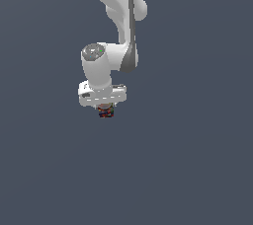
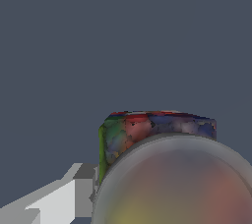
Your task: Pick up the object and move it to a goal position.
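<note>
Directly beneath the white arm's wrist in the exterior view, the tool [image 1: 105, 110] sits around the object [image 1: 106, 112], a tiny short can with a dark red, blue and yellow label, which shows just under the white hand body. Up close in the wrist view, the object [image 2: 147, 134] fills the lower frame, its round tan-grey top blurred, with one pale finger [image 2: 74, 196] touching its side. The tool is narrowed onto the can. Plain grey [image 1: 197, 169] lies all round.
</note>
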{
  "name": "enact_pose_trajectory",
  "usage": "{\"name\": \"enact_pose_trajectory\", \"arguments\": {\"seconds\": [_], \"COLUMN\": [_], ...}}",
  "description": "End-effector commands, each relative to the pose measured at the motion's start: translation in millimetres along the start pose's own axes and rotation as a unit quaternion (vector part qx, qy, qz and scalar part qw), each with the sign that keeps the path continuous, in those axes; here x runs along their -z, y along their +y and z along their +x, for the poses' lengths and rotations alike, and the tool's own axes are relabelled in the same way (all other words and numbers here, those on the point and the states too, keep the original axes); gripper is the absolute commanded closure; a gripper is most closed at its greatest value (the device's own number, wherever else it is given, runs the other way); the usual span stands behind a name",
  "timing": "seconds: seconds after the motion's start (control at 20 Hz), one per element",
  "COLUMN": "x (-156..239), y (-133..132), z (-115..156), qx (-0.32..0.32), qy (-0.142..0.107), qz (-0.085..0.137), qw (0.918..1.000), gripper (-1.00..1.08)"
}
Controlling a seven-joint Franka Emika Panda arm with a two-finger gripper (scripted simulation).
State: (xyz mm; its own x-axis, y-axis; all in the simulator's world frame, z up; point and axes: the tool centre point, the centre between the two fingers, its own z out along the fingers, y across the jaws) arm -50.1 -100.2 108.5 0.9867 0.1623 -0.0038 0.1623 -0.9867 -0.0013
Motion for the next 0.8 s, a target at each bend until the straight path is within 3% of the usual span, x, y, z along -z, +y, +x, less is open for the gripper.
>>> {"name": "enact_pose_trajectory", "arguments": {"seconds": [0.0,0.35,0.75], "x": [20,65,88], "y": [10,36,49], "z": [7,23,33], "qx": [0.000,0.000,0.000], "qy": [0.002,0.002,0.002], "qz": [-0.001,-0.001,-0.001], "qw": [1.0000,1.0000,1.0000], "gripper": [1.08,1.08,1.08]}}
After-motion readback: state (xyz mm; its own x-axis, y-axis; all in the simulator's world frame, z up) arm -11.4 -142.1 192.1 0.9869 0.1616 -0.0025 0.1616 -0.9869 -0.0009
